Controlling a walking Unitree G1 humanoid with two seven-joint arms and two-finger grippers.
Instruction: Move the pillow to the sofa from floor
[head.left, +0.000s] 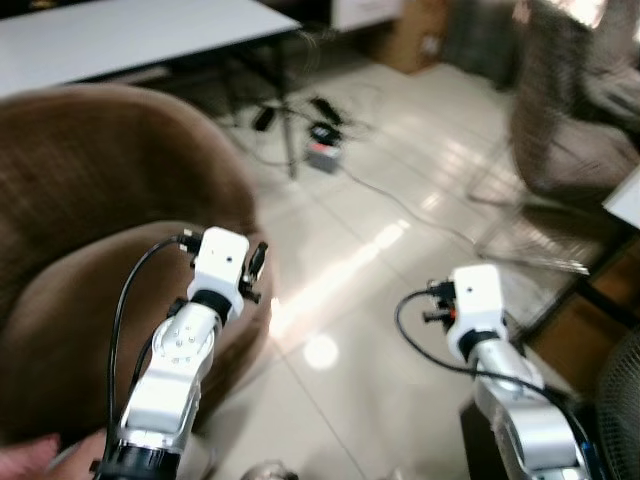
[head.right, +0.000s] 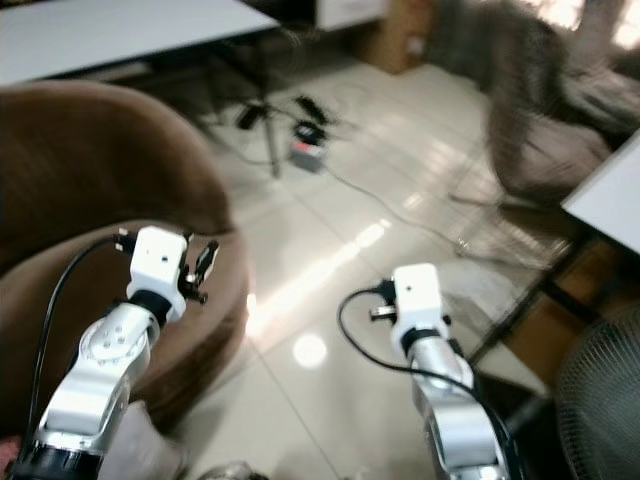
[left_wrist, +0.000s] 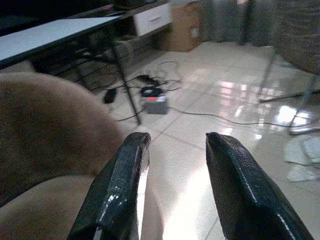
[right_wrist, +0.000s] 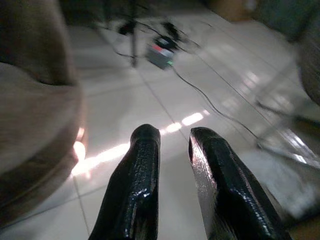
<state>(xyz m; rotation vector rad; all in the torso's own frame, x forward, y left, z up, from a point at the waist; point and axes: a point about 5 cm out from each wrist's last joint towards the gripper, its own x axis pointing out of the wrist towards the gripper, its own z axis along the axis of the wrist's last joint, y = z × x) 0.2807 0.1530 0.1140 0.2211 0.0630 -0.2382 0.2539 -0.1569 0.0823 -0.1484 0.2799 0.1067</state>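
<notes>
Both grippers (left_wrist: 172, 185) (right_wrist: 172, 185) are being held apart, empty, beside the sofa (head.left: 70, 200); cables (head.left: 400, 205) risk being snagged.

Head stereo pair angled down over both arms; wrist views forward along fingers, sharing sofa (head.left: 90, 250) and floor (head.left: 400, 260).

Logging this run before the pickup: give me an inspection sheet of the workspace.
Surface: glossy tiled floor, sun glare on it.
Job's things: brown sofa at left; pillow partly seen on the floor below the left gripper.
Clutter: small box on the floor.
Grippers: left gripper open, empty, beside the sofa; right gripper slightly open, empty, above the floor.
Cables: cords across the floor.
Surroundings: white table, wicker chair, fan.
</notes>
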